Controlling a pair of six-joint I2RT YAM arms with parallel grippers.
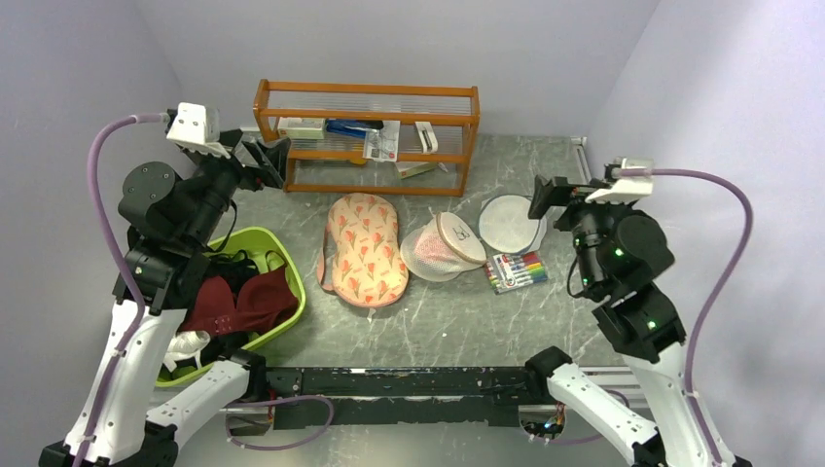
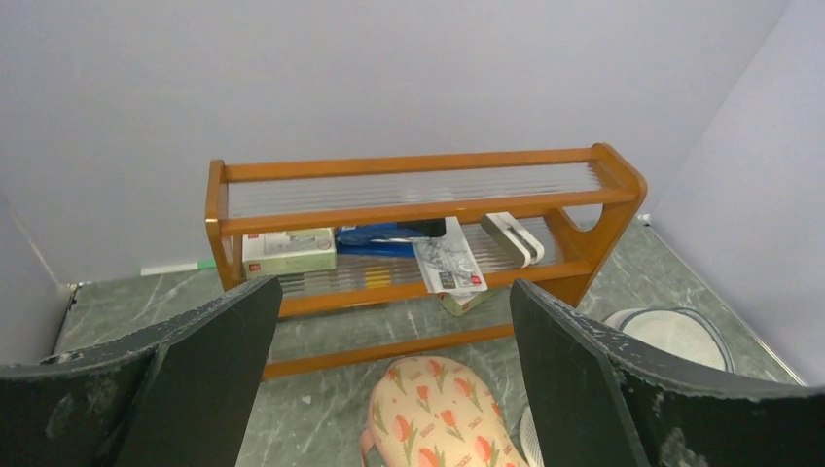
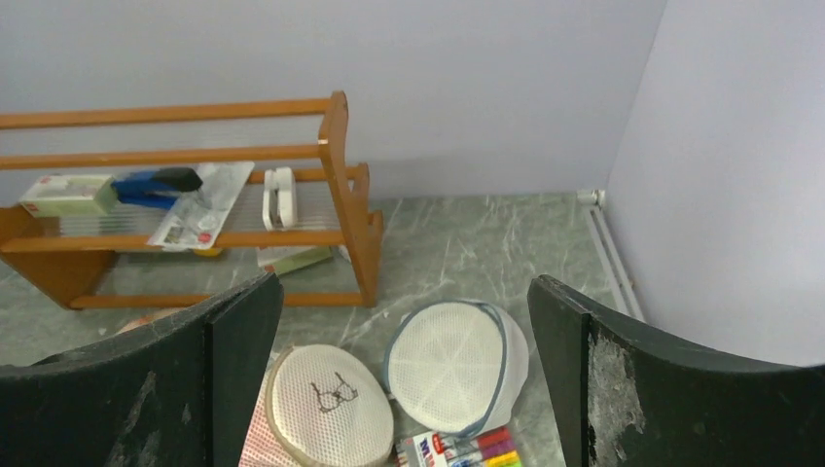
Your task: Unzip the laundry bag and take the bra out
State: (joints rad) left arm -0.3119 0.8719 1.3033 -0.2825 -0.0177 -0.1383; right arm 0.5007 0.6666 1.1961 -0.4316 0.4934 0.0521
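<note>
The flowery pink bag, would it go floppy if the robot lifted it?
Probably only a little: the flowery pink bag looks padded and holds two rounded lobes. Being cloth, it is likely light. Lying flat on the table, it should not roll.

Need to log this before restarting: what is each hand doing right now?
Left hand: open, holding nothing.
Right hand: open, holding nothing.

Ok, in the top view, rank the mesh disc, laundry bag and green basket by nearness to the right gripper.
1. mesh disc, beside the right gripper
2. laundry bag, table centre
3. green basket, far left
</note>
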